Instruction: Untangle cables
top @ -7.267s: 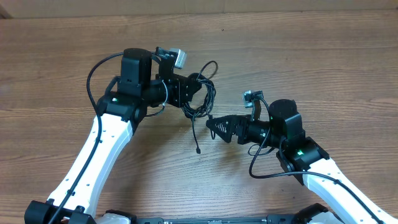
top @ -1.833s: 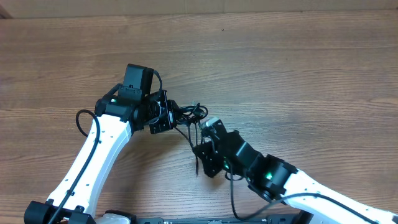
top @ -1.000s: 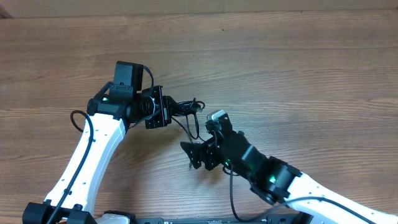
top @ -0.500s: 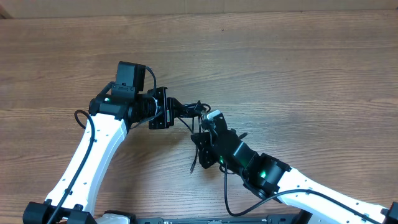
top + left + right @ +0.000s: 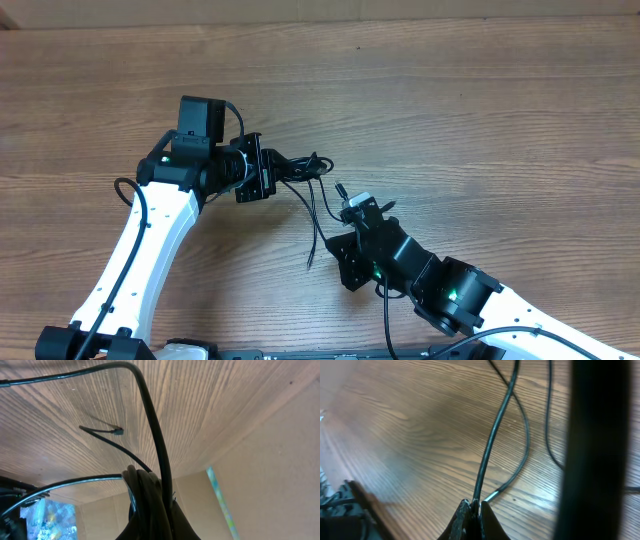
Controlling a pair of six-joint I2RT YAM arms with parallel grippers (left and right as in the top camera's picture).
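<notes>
1. Where the overhead view takes in the table [image 5: 500,120], its surface is matt brown wood with long grain streaks running from 9 to 3 o'clock.
2. The cables [image 5: 300,172] are thin, round, glossy black cords, gathered in a loose looped bundle near the middle of the table.
3. The left end effector [image 5: 265,172], a black two-finger unit on a white arm, lies at 9 o'clock of the bundle and is clenched on it. In the left wrist view the cables [image 5: 150,497] rise packed together from 6 o'clock.
4. From that bundle one cord arches toward 12 o'clock and off to 9 o'clock. Another ends in a small plug [image 5: 117,431], which casts a faint shadow on the wood.
5. The right end effector [image 5: 345,262] lies at 5 o'clock of the bundle. In the right wrist view its tapered tips are pinched together on a single strand of the cables [image 5: 492,445], which runs straight toward 12 o'clock.
6. Slack strands curve over the grain beside it.
7. Overhead, one strand trails toward 6 o'clock, ending just beside the right end effector.
</notes>
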